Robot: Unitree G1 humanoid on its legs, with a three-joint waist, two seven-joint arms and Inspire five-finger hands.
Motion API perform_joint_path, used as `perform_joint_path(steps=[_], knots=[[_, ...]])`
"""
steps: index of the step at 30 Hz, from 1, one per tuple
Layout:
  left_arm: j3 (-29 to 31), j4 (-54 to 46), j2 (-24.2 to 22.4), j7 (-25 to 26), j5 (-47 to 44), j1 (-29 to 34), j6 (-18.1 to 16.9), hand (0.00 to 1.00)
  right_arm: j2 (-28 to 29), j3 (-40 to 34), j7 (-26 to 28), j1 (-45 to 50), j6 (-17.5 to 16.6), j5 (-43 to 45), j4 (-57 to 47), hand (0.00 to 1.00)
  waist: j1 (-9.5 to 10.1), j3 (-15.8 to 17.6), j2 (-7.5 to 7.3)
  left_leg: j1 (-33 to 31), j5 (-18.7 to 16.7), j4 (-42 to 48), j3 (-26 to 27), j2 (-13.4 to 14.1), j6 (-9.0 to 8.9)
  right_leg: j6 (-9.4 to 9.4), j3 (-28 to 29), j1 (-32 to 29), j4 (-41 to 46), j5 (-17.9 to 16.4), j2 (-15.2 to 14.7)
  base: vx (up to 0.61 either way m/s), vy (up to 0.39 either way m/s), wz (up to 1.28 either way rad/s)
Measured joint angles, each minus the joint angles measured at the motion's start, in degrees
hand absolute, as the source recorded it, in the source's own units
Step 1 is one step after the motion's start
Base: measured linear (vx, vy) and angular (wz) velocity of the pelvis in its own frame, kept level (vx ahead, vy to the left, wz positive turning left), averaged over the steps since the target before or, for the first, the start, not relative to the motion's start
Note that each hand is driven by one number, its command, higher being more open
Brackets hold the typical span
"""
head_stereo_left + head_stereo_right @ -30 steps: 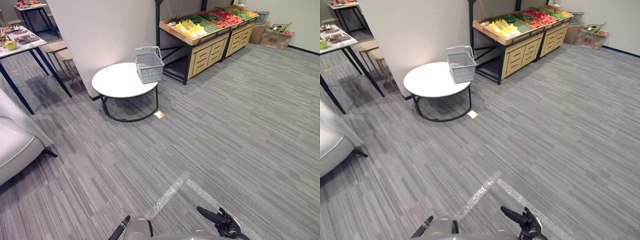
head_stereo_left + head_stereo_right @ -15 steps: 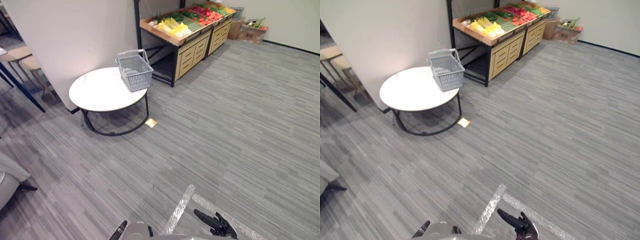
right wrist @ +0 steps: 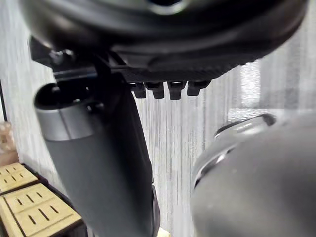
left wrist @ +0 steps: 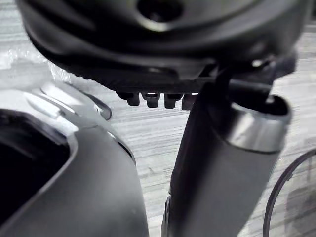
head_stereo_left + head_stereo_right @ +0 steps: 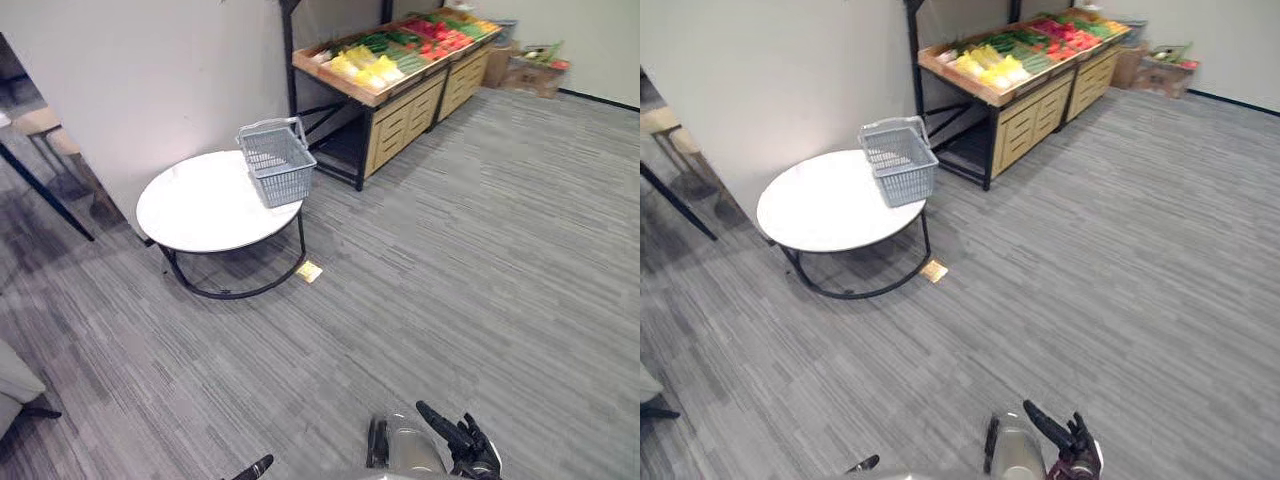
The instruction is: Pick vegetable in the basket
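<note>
The vegetables (image 5: 392, 48) lie heaped, yellow, green and red, on the wooden stand (image 5: 402, 108) at the top centre of the frame. They're probably light and firm, so a gentle wrap round the middle should do, though smooth skins may slip. Lower left of the stand, the grey mesh basket (image 5: 277, 165) sits at the edge of the round white table (image 5: 190, 215), while at the bottom edge the right hand (image 5: 458, 446) and left hand (image 4: 217, 168) hang loosely straight-fingered, holding nothing, well apart from it all.

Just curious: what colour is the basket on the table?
The basket is grey; best in the left eye view.
</note>
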Motion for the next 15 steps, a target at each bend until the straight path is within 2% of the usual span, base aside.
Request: perform_joint_path(steps=[1,2,3,6,7,8,9,10,11,12,13,14,15], knots=[[0.61,0.78,-0.89,0.02,0.13,-0.35,0.00,1.00,-1.11,0.10,-0.20,-0.19,0.04,-0.14,0.53,1.00,0.48,0.15,1.41,0.68,0.17,-0.09,-1.45,1.05,0.51,-1.44,-0.67,-0.11,2.28,-2.38,0.95,0.67,-0.333,0.44],[2.10,1.02,-1.73,-0.23,0.08,-0.65,0.04,1.00,-1.92,1.03,-0.95,-0.47,-0.12,-0.19,1.27,1.00,1.14,0.20,2.20,0.75,1.98,0.27,-4.05,0.44,0.24,-2.98,-1.11,-0.24,5.63,-5.32,1.13,0.60,-0.249,0.22],[2.65,1.03,-2.02,-0.34,0.41,-0.57,-0.25,1.00,-2.27,1.95,-1.38,-0.63,0.00,-0.16,1.61,1.00,1.10,0.01,2.52,1.29,4.52,0.74,-4.04,0.49,-0.33,-4.21,-1.88,0.55,8.54,-7.85,1.06,0.57,-0.229,0.15],[4.20,0.91,-2.58,-0.31,0.72,-0.48,-1.14,1.00,-3.05,4.63,-2.69,-0.60,0.77,-0.20,1.63,1.00,1.11,-0.26,2.37,2.94,11.19,1.83,-4.98,1.13,-0.48,-5.06,-2.13,2.49,11.12,-9.57,1.33,0.50,-0.201,0.11],[4.20,0.51,-2.68,-0.25,0.73,-0.34,-1.17,1.00,-3.64,6.34,-3.00,-0.70,1.35,-0.24,1.63,1.00,1.09,-0.40,2.46,2.55,14.02,4.70,-5.21,1.45,-0.38,-5.34,-2.22,4.48,10.10,-10.02,1.91,0.58,-0.205,0.03],[5.29,0.48,-2.78,-0.31,0.83,-0.32,-1.15,1.00,-3.71,6.49,-3.07,-0.71,1.89,-0.75,1.45,1.00,0.94,-0.82,2.53,-0.38,16.11,11.50,-5.78,1.67,0.02,-4.78,-2.77,6.97,7.86,-11.17,2.59,0.48,-0.164,0.03],[6.22,0.46,-3.00,-0.31,0.80,-0.33,-1.12,1.00,-3.67,6.40,-3.08,-0.62,2.10,-1.15,1.42,1.00,0.80,-1.09,2.56,-2.78,17.34,16.52,-5.92,1.88,-0.43,-4.43,-3.04,8.32,6.27,-12.06,2.91,0.44,-0.154,0.05],[7.56,-0.11,-3.53,-0.11,0.60,-0.38,-1.14,1.00,-3.53,5.99,-3.05,-0.02,2.47,-1.53,0.84,1.00,0.68,-1.42,2.91,-8.99,22.71,28.92,-6.00,2.87,-4.41,-3.82,-3.16,11.82,1.99,-14.43,3.73,0.41,-0.083,-0.02],[8.73,-1.00,-4.84,0.35,-0.58,-0.27,-1.27,1.00,-3.75,5.52,-3.05,0.19,2.81,-1.96,0.29,1.00,0.79,-1.17,3.60,-14.48,29.25,39.96,-5.88,4.84,-6.94,-4.60,-3.04,15.13,-0.85,-14.87,5.26,0.41,-0.083,-0.02],[8.83,-1.41,-5.22,0.37,-1.51,-0.38,-1.21,1.00,-3.74,5.13,-3.09,0.54,2.83,-2.32,0.03,1.00,0.75,-1.09,4.02,-17.24,26.94,45.79,-5.50,6.01,-6.73,-5.16,-3.14,16.94,-1.87,-15.23,6.03,0.39,-0.032,-0.08],[8.80,-2.29,-5.28,0.05,-2.56,-0.41,-1.13,1.00,-3.54,4.70,-3.18,0.87,3.10,-2.45,0.01,1.00,1.00,-0.94,3.99,-21.03,22.70,52.32,-4.77,6.95,-6.03,-5.21,-3.11,19.70,-3.38,-15.68,6.53,0.38,0.010,-0.09],[8.53,-3.70,-4.99,-0.94,-3.89,-0.31,-1.27,1.00,-2.90,4.70,-3.23,1.26,3.48,-2.47,0.07,1.00,1.55,-0.56,3.05,-25.69,17.15,55.39,-2.71,6.90,-4.95,-5.03,-2.71,24.81,-6.59,-16.07,6.57,0.45,0.021,-0.19],[8.19,-4.50,-4.98,-1.28,-4.59,-0.13,-1.41,1.00,-2.67,4.59,-3.22,1.29,3.51,-2.46,0.08,1.00,1.80,-0.44,2.60,-27.26,14.89,54.62,-1.21,6.91,-3.89,-4.87,-2.16,26.59,-7.76,-15.98,6.41,0.44,0.072,-0.36]])
